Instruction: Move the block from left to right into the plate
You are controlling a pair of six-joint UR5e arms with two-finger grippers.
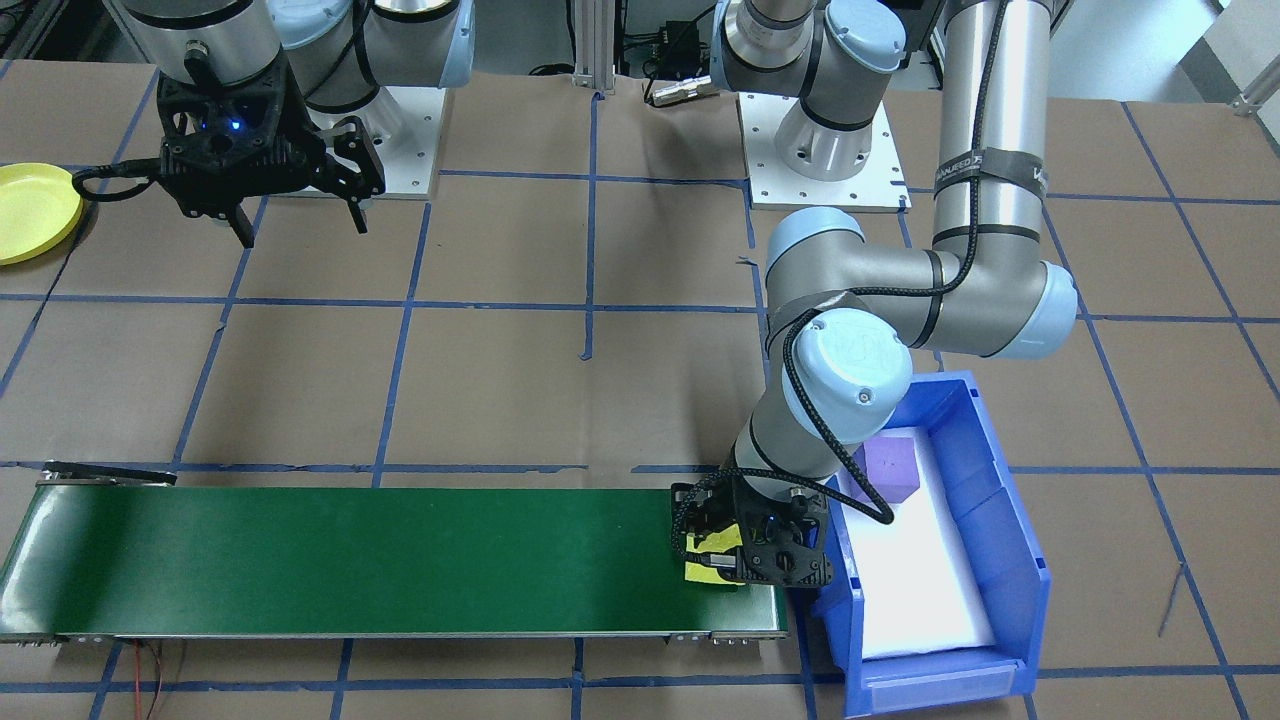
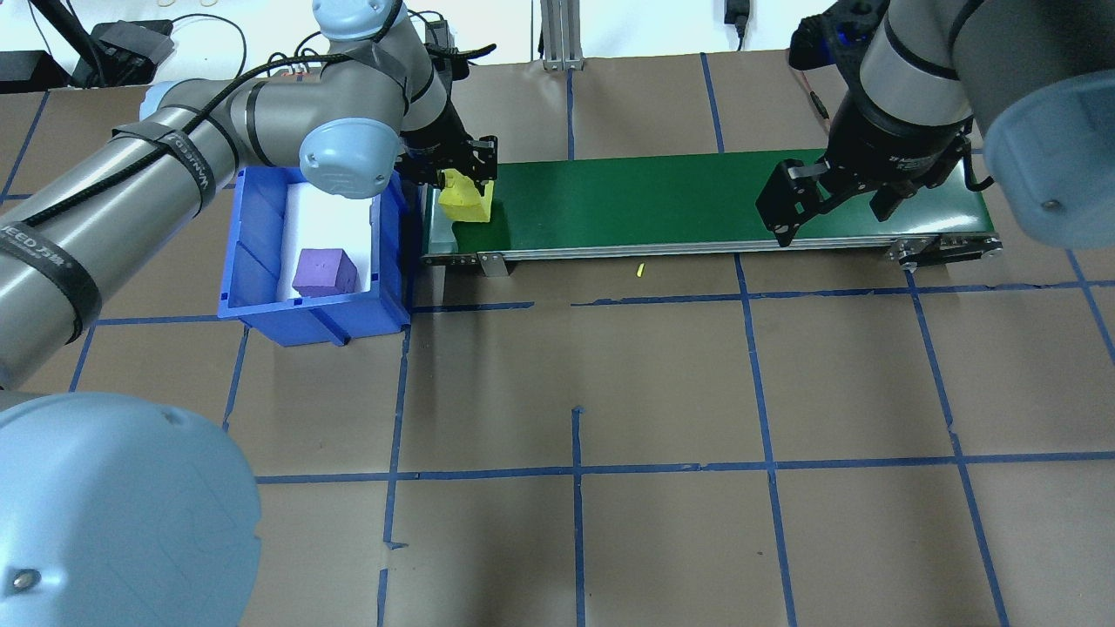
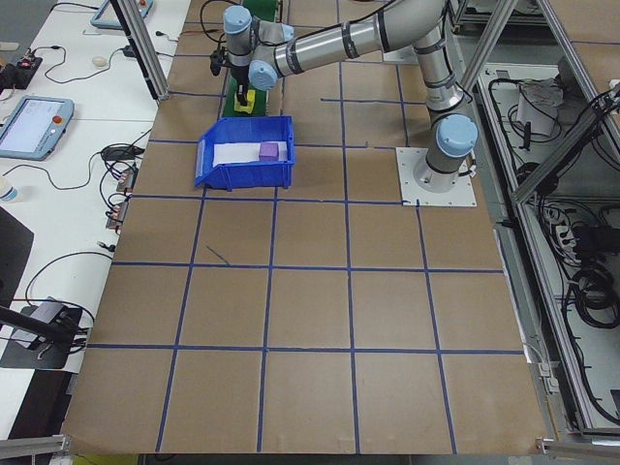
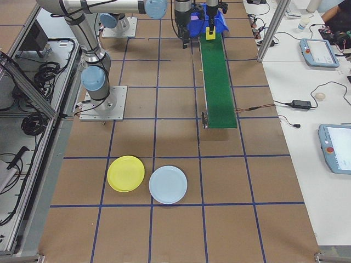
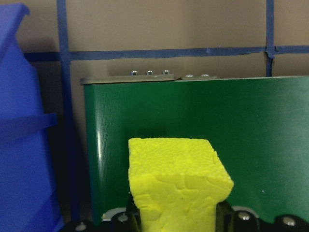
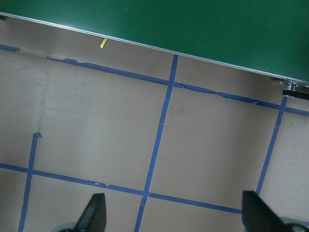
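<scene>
Left gripper (image 2: 459,178): clamped on yellow block (image 2: 464,202), at the green conveyor belt (image 2: 697,205)'s end next to the blue bin (image 2: 253,270). Block low over or resting on the belt; contact not determinable. Placement there presumably to let the belt carry the block toward the right arm.

Yellow block, wrist view (image 5: 176,188): foam-like, rough-surfaced, pinched from both sides near its top, lower part sticking out below the jaws.

Right gripper (image 2: 827,205): jaws wide apart, nothing held, raised above the table near the belt's opposite end. Fingertips (image 6: 94,212) well separated in the wrist view, bare brown table paper between. Probably waiting to receive.

Plate (image 4: 125,173): bright yellow, at the table's end on the robot's right, well apart from the belt's far end; nothing on it. Also partly visible at the front view's edge (image 1: 35,210).

Other items:
- Purple block (image 2: 324,272), inside the blue bin on white lining, toward the wall nearest the robot.
- Pale blue plate (image 4: 168,184), just beside the yellow plate, rims near or touching.
- Small yellow scrap (image 2: 639,271), on the table just off the belt's robot-side edge.

Obstructions: none seen along the belt. Pale blue plate close enough to be mistaken as the drop target.
</scene>
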